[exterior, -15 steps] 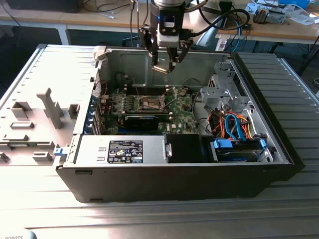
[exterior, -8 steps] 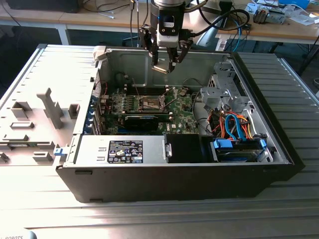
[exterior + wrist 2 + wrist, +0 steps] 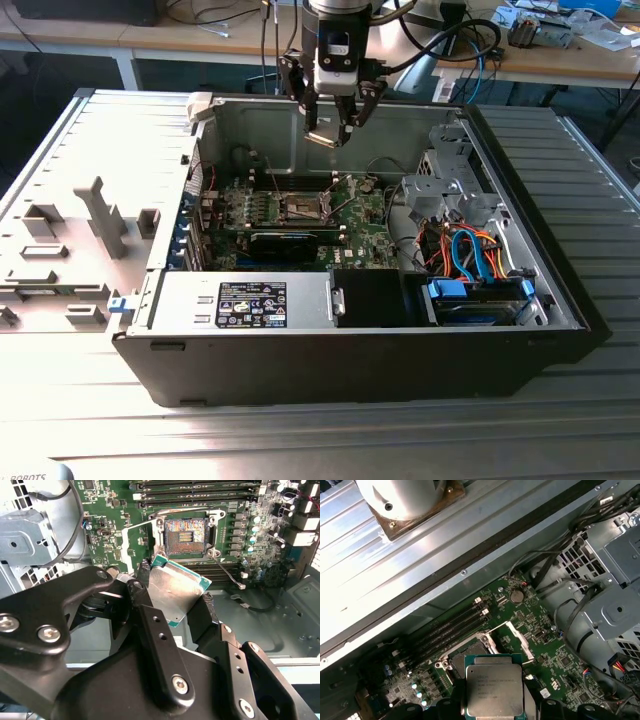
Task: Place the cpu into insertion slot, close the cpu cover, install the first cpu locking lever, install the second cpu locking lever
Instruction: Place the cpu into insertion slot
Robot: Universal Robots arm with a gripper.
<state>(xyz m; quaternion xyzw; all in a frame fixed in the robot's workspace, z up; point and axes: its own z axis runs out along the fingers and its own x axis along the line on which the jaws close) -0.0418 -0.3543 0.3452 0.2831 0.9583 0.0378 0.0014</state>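
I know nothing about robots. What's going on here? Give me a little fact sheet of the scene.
setting: open computer case on a ribbed metal table
gripper: shut on the cpu, above the motherboard
insertion slot: uncovered, contact field bare, no chip in it
cpu position: held in the air, not yet seated

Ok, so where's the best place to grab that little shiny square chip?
Probably by two opposite edges, coming from above its flat metal top. The cpu is thin and square, so its sides suit a pinch, as the gripper holds it, up off the insertion slot.
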